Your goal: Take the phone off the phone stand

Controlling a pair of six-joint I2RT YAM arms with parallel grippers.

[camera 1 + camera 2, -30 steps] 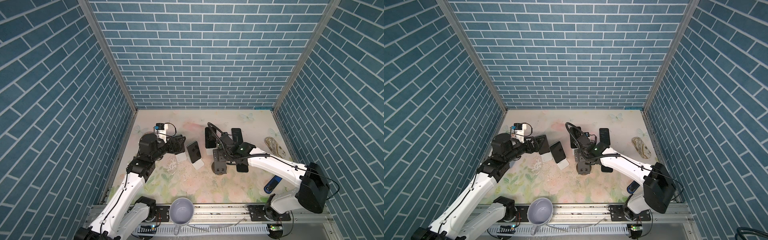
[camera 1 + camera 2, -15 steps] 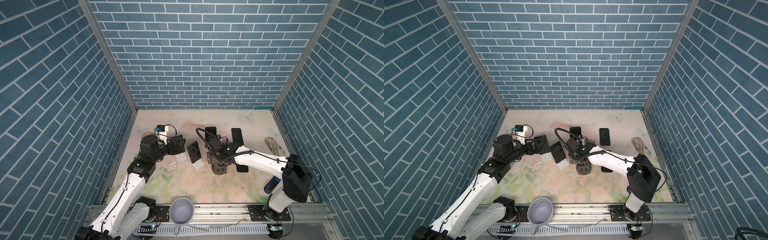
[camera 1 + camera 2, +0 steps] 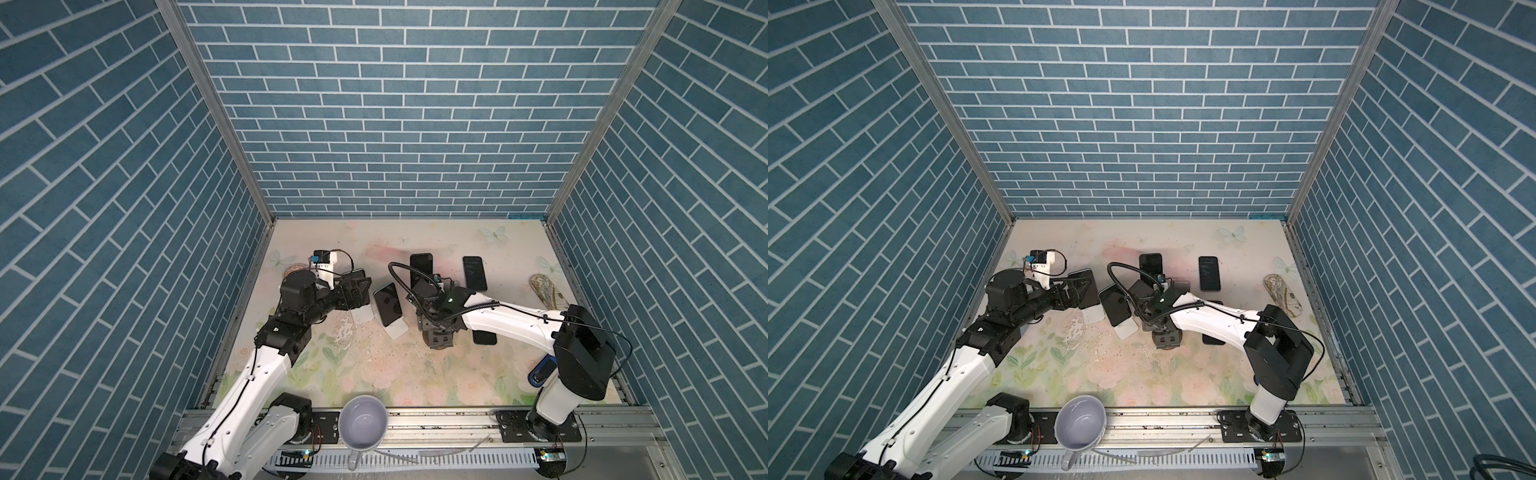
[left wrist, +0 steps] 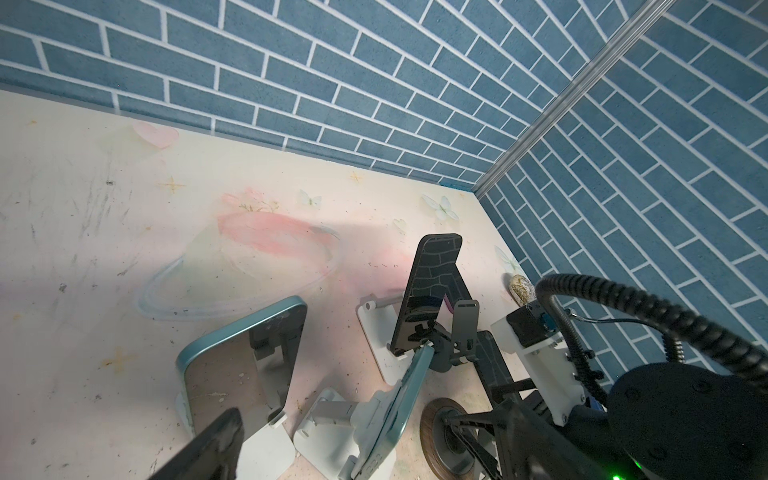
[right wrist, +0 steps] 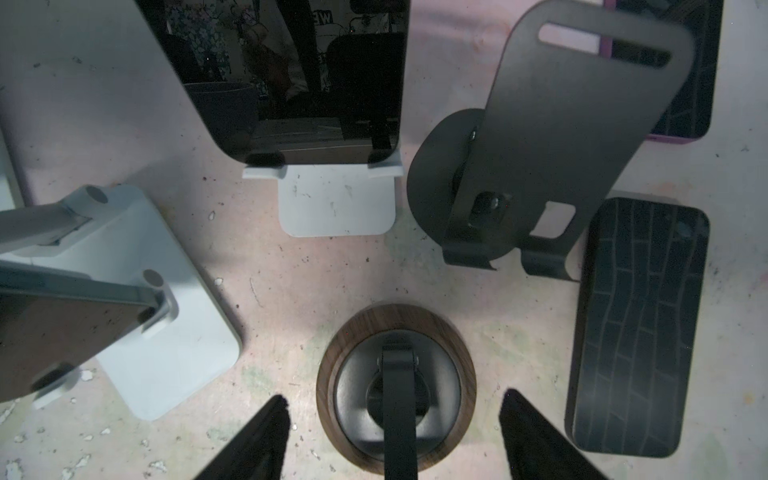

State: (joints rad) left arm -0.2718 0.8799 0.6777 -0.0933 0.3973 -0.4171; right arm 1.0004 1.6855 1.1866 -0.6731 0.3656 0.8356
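Under way, seemingly: teal-edged phone (image 4: 241, 365) seated in white stand (image 4: 266, 451) ahead of wide-open empty left gripper (image 3: 360, 291); right gripper (image 5: 395, 397) parted astride bare wood-rimmed round stand (image 5: 326, 386).

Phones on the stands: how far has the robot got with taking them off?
Done, apparently: the dark stand and the wood-based stand are empty, a flat phone beside them. In hand: nothing; the left gripper, by a teal phone, and the right gripper are open. Left: three phones still on white stands.
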